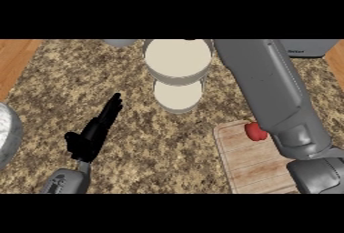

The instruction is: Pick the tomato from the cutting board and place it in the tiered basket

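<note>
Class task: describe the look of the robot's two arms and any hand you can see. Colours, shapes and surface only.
The left forearm is a smooth, rounded grey shell ending in a narrow wrist and a slim black left hand. The right forearm is a long grey, boxy casing, with a seam above a rounded grey segment. Dark markings show on the left forearm, but no cables or sleeves. The right hand is out of view.

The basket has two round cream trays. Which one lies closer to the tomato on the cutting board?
The lower, smaller-looking tray, the one nearer the view's bottom. It lies just up and left of the tomato and the cutting board; the larger upper tray lies farther up.
</note>
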Controlling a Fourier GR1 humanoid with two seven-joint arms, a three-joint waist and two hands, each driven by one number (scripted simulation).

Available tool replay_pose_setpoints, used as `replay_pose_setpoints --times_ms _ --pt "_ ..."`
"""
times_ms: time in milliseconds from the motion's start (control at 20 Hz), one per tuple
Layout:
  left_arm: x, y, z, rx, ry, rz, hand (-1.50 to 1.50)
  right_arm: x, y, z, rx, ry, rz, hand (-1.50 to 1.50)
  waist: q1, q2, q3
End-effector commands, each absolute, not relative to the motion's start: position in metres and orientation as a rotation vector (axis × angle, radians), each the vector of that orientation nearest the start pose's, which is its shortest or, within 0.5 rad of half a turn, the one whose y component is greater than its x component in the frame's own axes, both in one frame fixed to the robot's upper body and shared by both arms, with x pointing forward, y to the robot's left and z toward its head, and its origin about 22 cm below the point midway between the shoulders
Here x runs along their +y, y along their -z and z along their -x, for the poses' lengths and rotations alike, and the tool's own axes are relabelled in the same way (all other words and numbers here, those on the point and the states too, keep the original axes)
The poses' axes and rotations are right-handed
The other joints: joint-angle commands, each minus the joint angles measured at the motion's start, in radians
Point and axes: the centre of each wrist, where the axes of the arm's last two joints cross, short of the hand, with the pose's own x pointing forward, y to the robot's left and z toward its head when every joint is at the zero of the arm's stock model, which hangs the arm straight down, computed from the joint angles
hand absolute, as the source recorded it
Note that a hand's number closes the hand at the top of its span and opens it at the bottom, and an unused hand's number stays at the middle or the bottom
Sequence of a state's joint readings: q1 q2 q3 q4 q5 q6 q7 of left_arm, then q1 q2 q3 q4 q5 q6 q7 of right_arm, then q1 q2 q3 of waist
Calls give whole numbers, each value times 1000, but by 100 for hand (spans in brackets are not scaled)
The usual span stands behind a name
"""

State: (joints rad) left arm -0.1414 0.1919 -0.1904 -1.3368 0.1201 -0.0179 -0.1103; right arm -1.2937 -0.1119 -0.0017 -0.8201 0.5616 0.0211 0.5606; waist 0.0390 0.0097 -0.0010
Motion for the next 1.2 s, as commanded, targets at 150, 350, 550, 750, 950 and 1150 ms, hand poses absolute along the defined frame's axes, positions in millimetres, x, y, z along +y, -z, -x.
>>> replay_pose_setpoints --times_ms 150,350,550,750,950,1150 --pt "236 20 -274 -1548 254 94 0 -35 -231 -446 -1512 -704 564 150 0 3 0" --pt "223 36 -268 -1545 261 116 0 -38 -230 -452 -1498 -669 466 150 -5 3 0" --pt "243 12 -272 -1542 275 110 0 -29 -229 -454 -1452 -639 388 150 13 4 0" --pt "226 22 -273 -1543 264 110 0 -35 -222 -458 -1235 -457 254 150 22 6 0" --pt "222 15 -283 -1528 288 106 0 -33 -227 -459 -1221 -397 147 -150 15 5 0" --pt "254 13 -272 -1542 247 77 0 -41 -229 -459 -1307 -300 155 -150 -9 -3 1"
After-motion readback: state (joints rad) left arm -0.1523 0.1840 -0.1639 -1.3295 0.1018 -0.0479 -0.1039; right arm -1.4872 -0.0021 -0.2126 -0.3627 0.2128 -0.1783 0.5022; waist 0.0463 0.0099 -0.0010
